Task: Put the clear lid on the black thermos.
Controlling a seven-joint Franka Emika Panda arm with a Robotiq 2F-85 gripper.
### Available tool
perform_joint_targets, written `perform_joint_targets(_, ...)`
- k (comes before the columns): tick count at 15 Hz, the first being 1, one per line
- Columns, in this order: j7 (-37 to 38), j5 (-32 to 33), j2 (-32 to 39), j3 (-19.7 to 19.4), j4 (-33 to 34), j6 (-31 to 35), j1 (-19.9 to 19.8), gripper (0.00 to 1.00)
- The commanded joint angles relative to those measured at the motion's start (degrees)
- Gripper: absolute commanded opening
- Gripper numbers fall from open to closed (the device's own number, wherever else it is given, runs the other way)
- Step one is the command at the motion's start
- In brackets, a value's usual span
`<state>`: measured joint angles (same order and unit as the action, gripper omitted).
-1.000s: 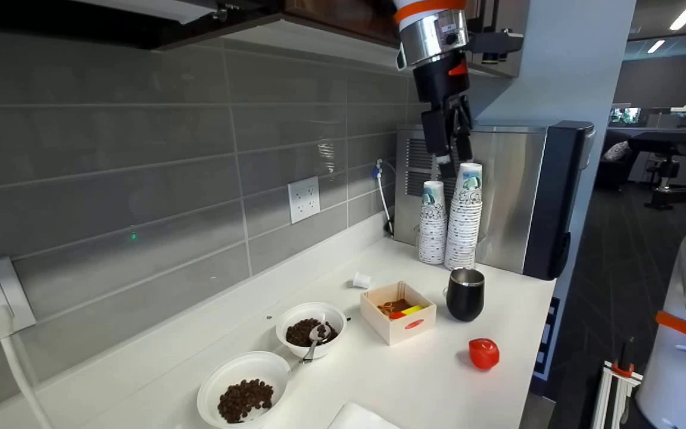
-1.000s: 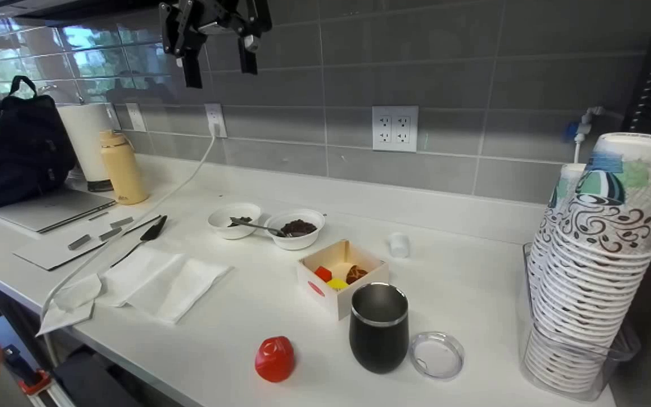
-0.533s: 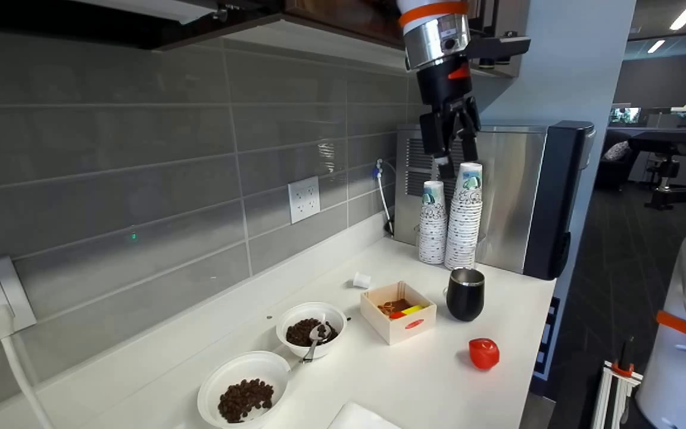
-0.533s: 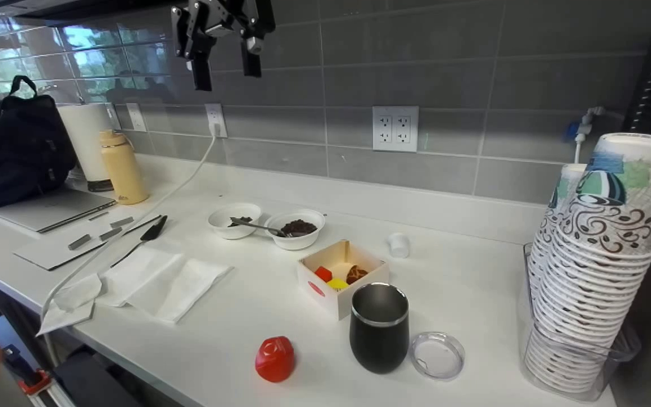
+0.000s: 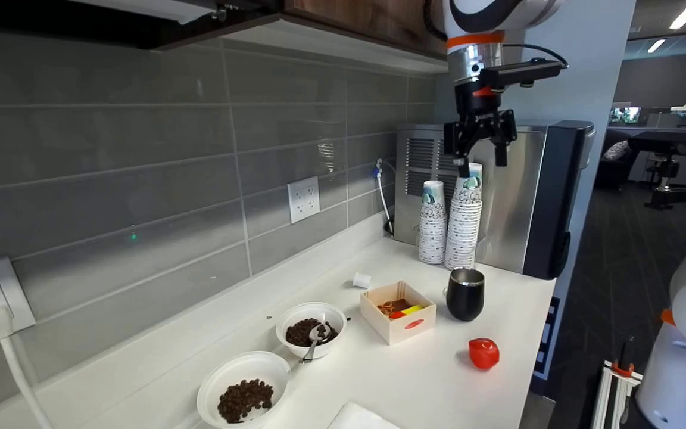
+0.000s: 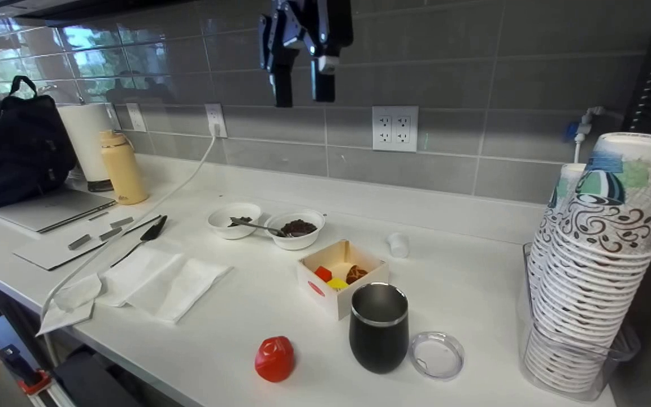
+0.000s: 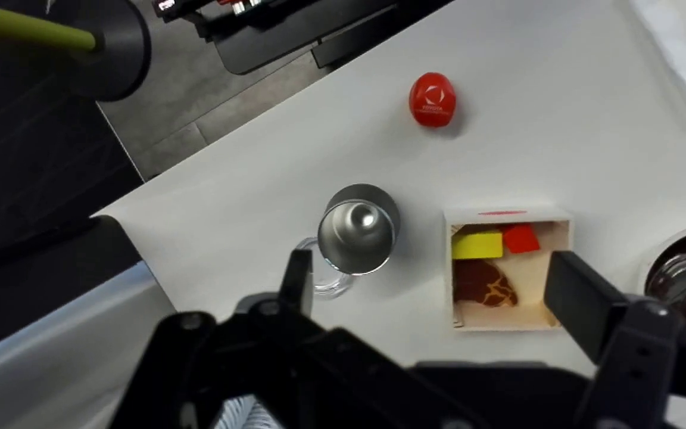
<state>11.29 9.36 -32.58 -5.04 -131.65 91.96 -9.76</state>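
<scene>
- Gripper is high above the counter, fingers spread wide, nothing between them.
- Clear lid is off, flat on the counter just beside the black thermos, on the side toward the steel machine; contact can't be told. Both lie toward the machine-end front corner, in from the front edge.
- Likely step: line up, then go down for the lid.
- Risk: a finger lowered between lid and thermos bumps the thermos; cause, tight gap. Rounded base may let it tip, perhaps against the wooden box.
- Risk: poor aim; in the wrist view the thermos and a finger hide part of the lid.
- Risk: lid is low and probably slick, so fingertips may hit the counter first or slip.
- Risk later: lid carried tilted won't seat.
- Looks: lid round, shallow, see-through; which face is up, unclear. Thermos upright, short, black, silver rim, open top, shiny metal inside.
</scene>
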Motion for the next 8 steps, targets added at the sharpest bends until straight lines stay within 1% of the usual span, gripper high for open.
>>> perform_joint_targets(1, 4.9, -0.2, 2.6, -3.5, -2.8, 8.3, -4.3, 1.00)
perform_joint_targets(3, 7.5, -1.8, 5.7, -5.3, -3.8, 14.3, -6.1, 1.00)
perform_joint_targets(5, 10.8, -3.2, 9.0, -6.2, -4.8, 20.9, -7.4, 1.00)
perform_joint_targets(8, 16.6, -5.6, 13.7, -6.4, -6.1, 30.7, -8.5, 1.00)
